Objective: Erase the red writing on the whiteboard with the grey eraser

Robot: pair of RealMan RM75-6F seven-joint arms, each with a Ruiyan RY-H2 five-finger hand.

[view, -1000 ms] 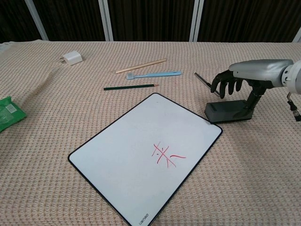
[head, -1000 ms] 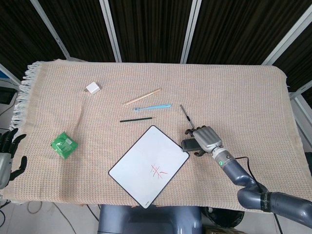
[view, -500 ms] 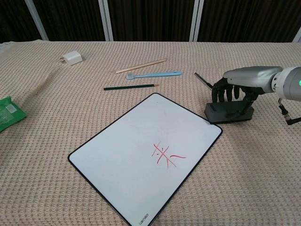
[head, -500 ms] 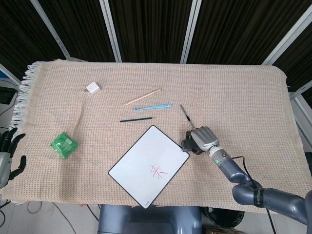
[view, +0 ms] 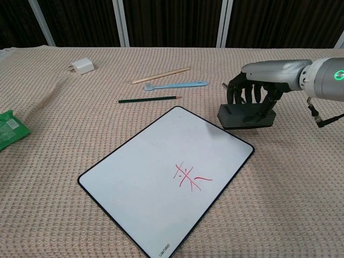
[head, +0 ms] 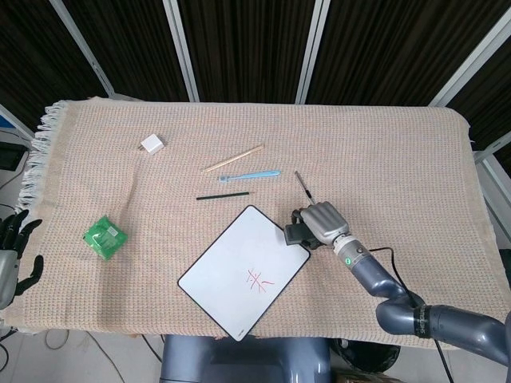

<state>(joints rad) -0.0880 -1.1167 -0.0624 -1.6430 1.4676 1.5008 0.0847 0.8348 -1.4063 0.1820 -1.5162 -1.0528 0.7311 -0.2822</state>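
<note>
The whiteboard (head: 231, 279) (view: 145, 177) lies tilted on the woven cloth, with red writing (head: 259, 280) (view: 190, 176) near its lower right part. My right hand (head: 322, 222) (view: 257, 88) grips the grey eraser (head: 294, 234) (view: 245, 115) from above and holds it just above the board's right corner, well up and right of the writing. My left hand (head: 11, 254) hangs off the table's left edge, fingers spread, holding nothing.
A dark pen (head: 303, 187) (view: 232, 90) lies just behind the right hand. Beyond the board lie a green pencil (head: 223, 195) (view: 148, 99), a blue toothbrush (head: 249, 175) (view: 176, 85) and a wooden stick (head: 233, 158). A white charger (head: 152, 144) and a green packet (head: 104, 236) sit left.
The right hand closed down on the eraser, lifted it and carried it left, from the cloth beside the board to over the board's right corner. The left hand stayed put.
</note>
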